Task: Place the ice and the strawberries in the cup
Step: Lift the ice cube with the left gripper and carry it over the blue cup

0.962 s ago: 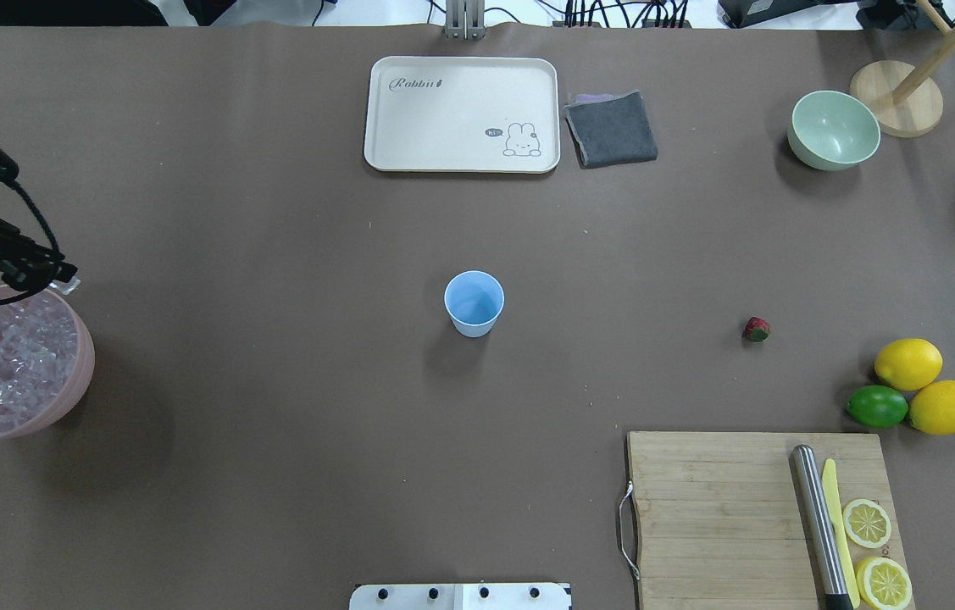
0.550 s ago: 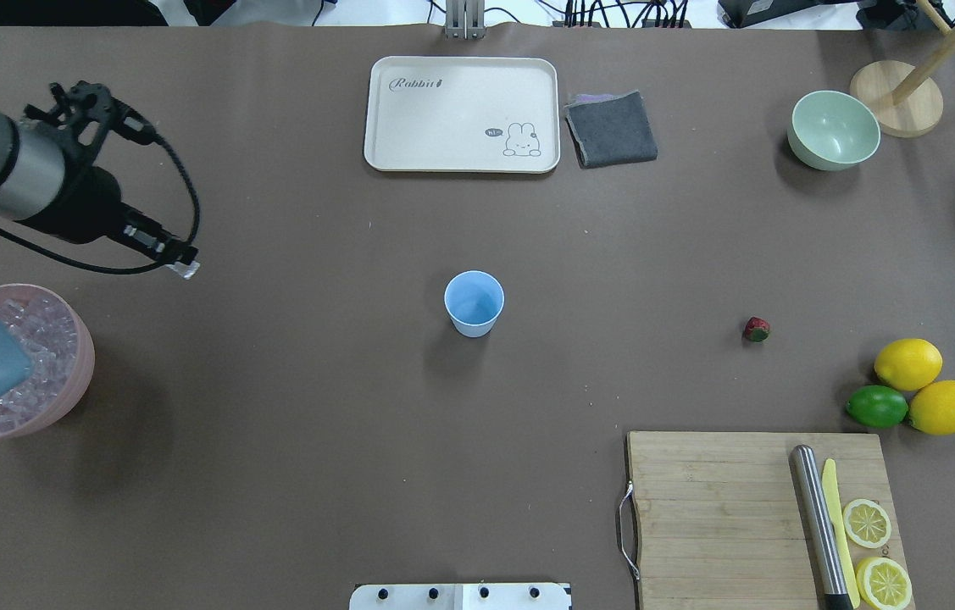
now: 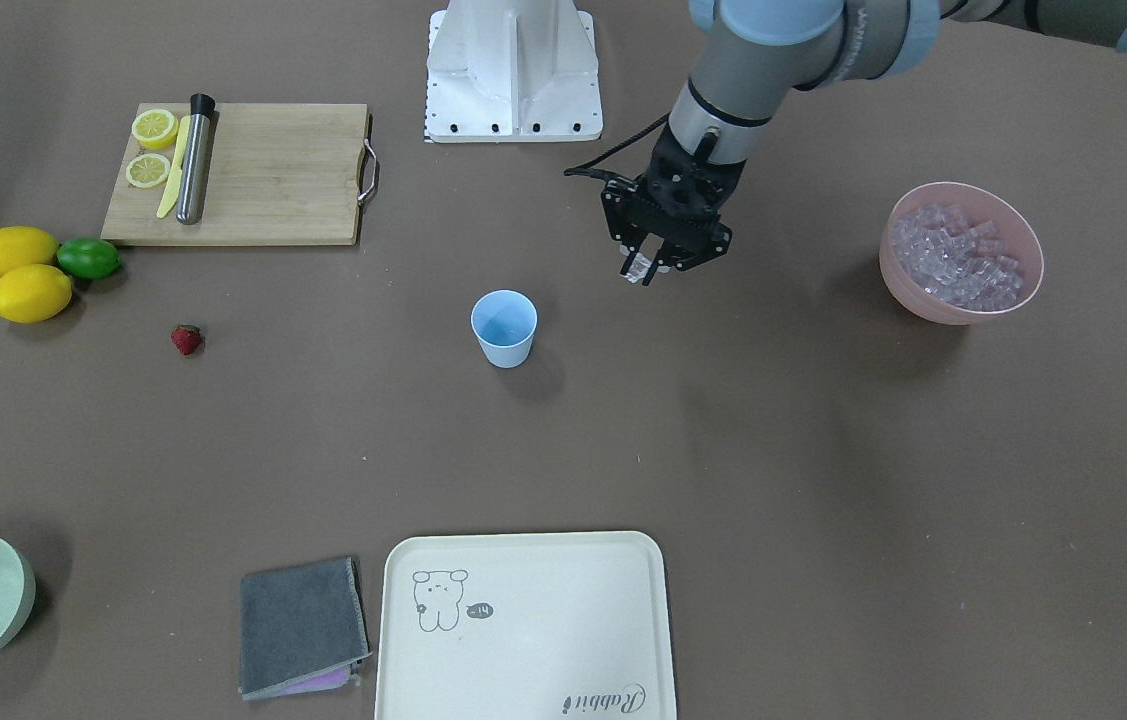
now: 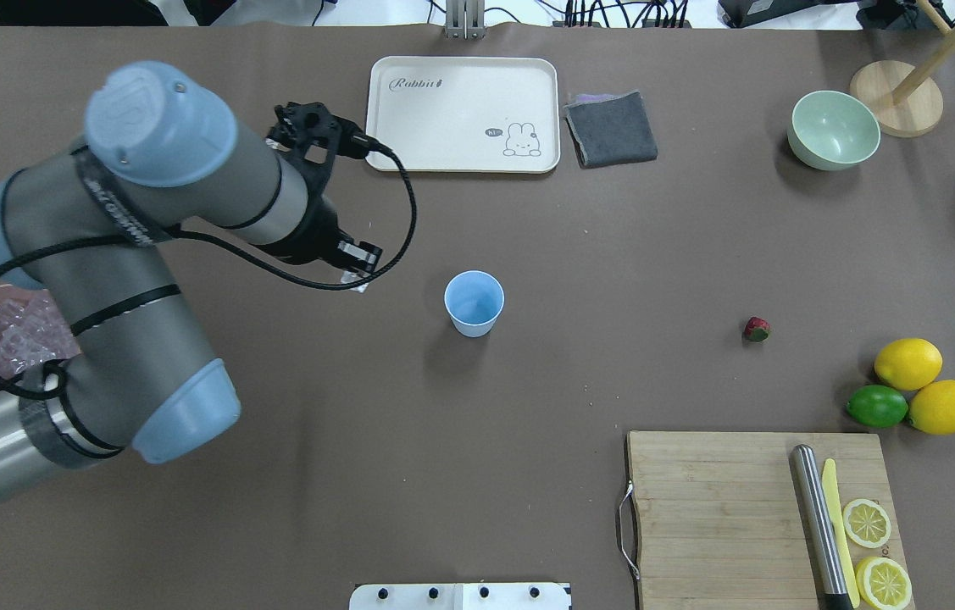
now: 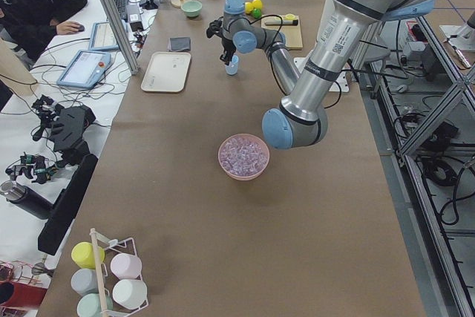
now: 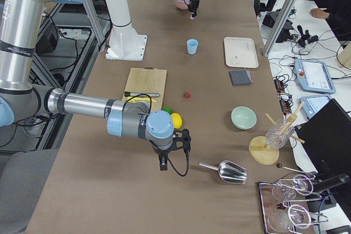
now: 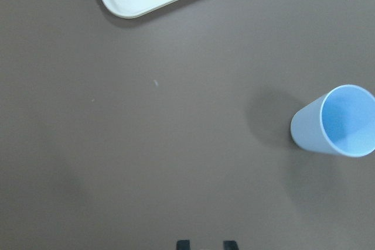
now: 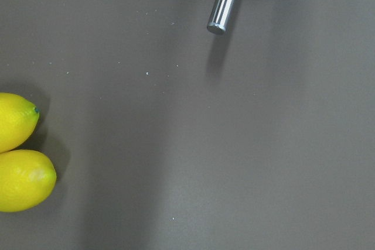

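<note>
The light blue cup [image 4: 474,302] stands upright at the table's middle, also in the front view [image 3: 504,328] and the left wrist view [image 7: 337,121]. My left gripper [image 4: 356,280] hangs above the table just to the cup's left, shut on one clear ice cube [image 3: 636,267]. More ice fills the pink bowl [image 3: 960,255], half hidden under my left arm in the overhead view. The strawberry [image 4: 756,329] lies alone on the table, right of the cup. My right gripper [image 6: 163,163] shows only in the right side view, near the lemons; I cannot tell its state.
A cream tray [image 4: 462,113] and a grey cloth [image 4: 611,129] lie at the far side, a pale green bowl [image 4: 834,130] at far right. Two lemons [image 4: 907,363], a lime [image 4: 877,406] and a cutting board [image 4: 731,508] with lemon slices sit near right. A metal scoop [image 6: 225,171] lies beyond.
My left arm has swung right from above the pink bowl toward the cup, carrying the ice cube. The cup and the strawberry have not moved.
</note>
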Tool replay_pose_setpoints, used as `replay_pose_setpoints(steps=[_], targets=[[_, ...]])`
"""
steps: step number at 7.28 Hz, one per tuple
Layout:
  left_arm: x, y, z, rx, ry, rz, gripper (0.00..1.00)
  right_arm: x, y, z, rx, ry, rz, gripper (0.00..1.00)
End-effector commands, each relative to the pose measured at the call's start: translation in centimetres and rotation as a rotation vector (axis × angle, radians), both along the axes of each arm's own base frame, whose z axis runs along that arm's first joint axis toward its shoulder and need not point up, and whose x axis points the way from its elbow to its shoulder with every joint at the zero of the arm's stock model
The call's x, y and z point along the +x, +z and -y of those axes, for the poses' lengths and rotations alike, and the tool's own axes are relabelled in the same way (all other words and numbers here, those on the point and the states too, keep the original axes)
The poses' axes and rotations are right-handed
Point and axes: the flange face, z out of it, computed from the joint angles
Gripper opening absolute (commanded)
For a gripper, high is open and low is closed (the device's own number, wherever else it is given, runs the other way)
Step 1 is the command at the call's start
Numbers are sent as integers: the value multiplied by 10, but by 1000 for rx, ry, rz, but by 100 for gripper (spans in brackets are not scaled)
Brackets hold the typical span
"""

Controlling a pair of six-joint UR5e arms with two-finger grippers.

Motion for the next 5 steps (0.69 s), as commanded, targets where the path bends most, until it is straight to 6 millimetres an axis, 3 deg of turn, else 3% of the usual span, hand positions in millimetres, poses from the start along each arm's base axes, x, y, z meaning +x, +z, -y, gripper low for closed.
replay_pose_setpoints(steps=[1, 2, 5], targets=[[51, -55, 1, -18, -47, 19, 0, 0, 0, 1, 1, 0, 4, 100], [62, -68, 0, -23, -46, 25, 0, -2, -1, 1, 0, 0, 23, 100], [109, -68, 6, -3, -75, 62, 0, -2, -2, 1, 2, 0, 28, 100]])
